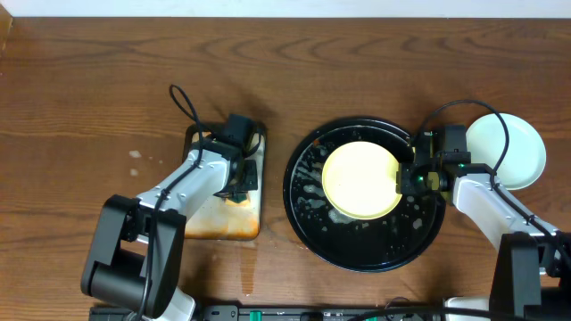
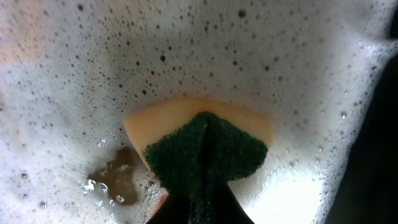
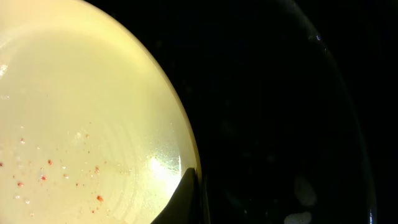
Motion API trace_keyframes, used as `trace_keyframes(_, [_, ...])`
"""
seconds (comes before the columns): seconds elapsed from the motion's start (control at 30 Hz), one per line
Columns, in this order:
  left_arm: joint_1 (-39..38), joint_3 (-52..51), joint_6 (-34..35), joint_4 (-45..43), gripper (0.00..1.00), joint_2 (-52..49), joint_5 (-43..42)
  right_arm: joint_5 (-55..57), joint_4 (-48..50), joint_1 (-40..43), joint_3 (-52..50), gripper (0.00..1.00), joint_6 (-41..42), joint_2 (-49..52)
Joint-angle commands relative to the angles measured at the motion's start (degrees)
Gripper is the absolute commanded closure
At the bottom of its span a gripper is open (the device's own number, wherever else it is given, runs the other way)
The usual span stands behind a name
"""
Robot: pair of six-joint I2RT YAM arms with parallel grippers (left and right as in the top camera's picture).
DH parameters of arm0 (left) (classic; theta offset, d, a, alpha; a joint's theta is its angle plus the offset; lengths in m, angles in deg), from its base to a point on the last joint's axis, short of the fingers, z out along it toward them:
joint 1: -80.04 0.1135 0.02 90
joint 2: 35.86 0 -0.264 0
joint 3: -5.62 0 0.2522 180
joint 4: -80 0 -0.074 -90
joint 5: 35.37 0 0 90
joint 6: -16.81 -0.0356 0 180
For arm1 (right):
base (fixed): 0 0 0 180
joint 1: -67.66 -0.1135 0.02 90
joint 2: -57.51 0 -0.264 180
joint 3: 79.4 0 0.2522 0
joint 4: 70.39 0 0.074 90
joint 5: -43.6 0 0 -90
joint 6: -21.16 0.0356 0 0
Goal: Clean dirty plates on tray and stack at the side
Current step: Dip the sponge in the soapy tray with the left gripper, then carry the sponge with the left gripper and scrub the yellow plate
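The pale yellow plate (image 1: 357, 178) lies in the black tray (image 1: 375, 254), which is wet and flecked with suds. My right gripper (image 1: 409, 176) is shut on the plate's right rim. In the right wrist view a finger (image 3: 193, 193) pinches that rim, and the yellow plate (image 3: 81, 112) carries small orange specks above the dark tray (image 3: 280, 112). A pale mint plate (image 1: 507, 150) lies on the wood to the right of the tray; I cannot tell whether another lies under it. My left gripper (image 1: 239, 185) is down in the metal pan, shut on the green sponge (image 2: 205, 149).
The rust-stained metal pan (image 1: 223, 223) stands left of the tray. In the left wrist view it is full of white suds (image 2: 280, 62). Cables loop over both arms. The brown wood tabletop (image 1: 89, 107) surrounds everything.
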Motion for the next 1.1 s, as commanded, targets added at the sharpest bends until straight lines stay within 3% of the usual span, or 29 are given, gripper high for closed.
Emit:
trace_keyframes(0.0, [1.6,1.2,-0.5,3.2,0.92,-1.1,-6.4,-0.2,-0.1,-0.2,-0.1,0.99,-0.3,1.4])
trace_keyframes(0.23, [3.0,10.2,-0.8,12.6,0.92,4.5,-6.6,-0.2,-0.1,-0.2,-0.1,0.99,0.2,1.4])
trace_keyframes(0.37, [2.4,12.2,-1.8,13.8,0.92,7.9,-9.3,-0.2,-0.1,-0.2,-0.1,0.99,0.8,1.4])
trace_keyframes(0.5, [2.0,12.0,-1.5,14.8,0.92,9.0,-6.4,-0.3,-0.2,-0.2,-0.1,0.99,0.8,1.4])
trace_keyframes(0.63, [2.0,10.3,0.9,14.8,0.92,8.3,-1.0,-0.3,-0.3,-0.2,-0.1,0.99,0.7,1.4])
trace_keyframes(0.83, [-0.5,11.5,0.9,12.7,0.92,8.2,-9.4,-0.3,-0.3,-0.2,-0.1,0.99,0.7,1.4])
trace_keyframes(1.07, [-10.1,17.0,5.7,7.6,0.92,8.2,-9.5,-0.5,0.1,-0.2,-0.1,0.99,0.7,1.4])
